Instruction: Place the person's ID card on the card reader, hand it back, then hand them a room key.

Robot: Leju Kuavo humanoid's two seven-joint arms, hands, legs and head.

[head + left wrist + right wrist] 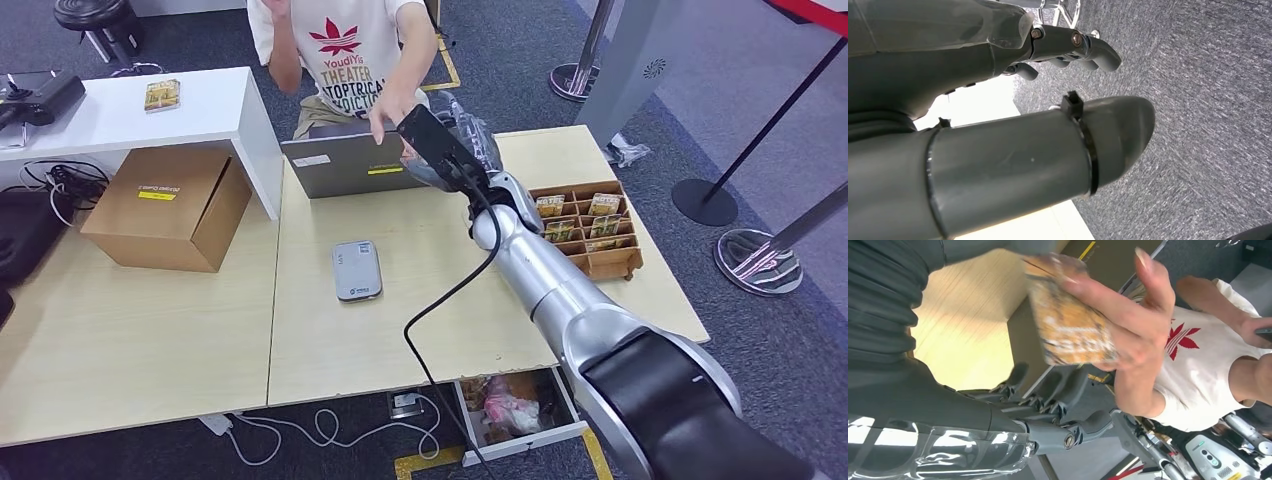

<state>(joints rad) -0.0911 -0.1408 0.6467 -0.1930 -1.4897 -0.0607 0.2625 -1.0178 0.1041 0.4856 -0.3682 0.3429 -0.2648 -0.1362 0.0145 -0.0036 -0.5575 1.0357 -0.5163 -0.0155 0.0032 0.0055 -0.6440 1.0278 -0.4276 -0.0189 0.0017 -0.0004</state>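
while person's hand (1128, 335) grips room key (1068, 325), right hand (1048, 400) spreads beneath.

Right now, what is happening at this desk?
The robot's right hand is stretched out over the table toward a seated person. The person's hand holds a patterned card just above the robot's spread fingers. Who is passing it to whom cannot be told. The grey card reader lies bare; the left hand hangs over carpet.
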